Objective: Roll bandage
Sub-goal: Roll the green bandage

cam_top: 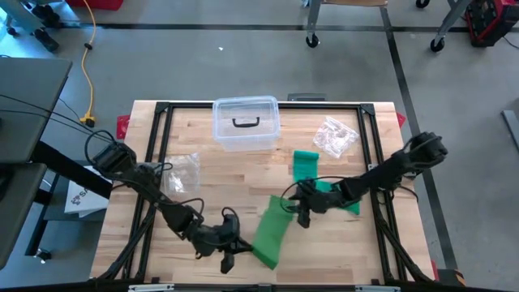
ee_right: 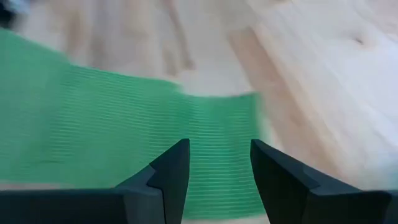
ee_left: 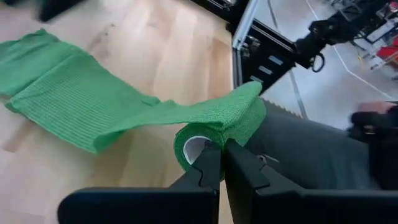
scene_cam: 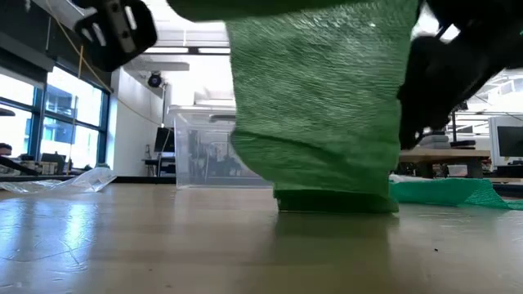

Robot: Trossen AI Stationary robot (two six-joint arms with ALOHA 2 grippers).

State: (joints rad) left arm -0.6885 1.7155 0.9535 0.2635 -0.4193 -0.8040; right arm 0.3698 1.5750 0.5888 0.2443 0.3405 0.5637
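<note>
Bandage (cam_top: 272,231) on wood table (cam_top: 211,186) (concrete floor, probably workshop)

Table (cam_top: 203,174): box (cam_top: 246,123) at the rear centre. One wrapper (cam_top: 335,136) lies right of the box, another wrapper (cam_top: 183,171) on the left side. Bandage (cam_top: 276,227) runs from right-centre diagonally to the front centre, ending in a roll (ee_left: 193,146). Left gripper (cam_top: 233,242) sits at that roll; right gripper (cam_top: 298,199) over the strip's free end.
</note>
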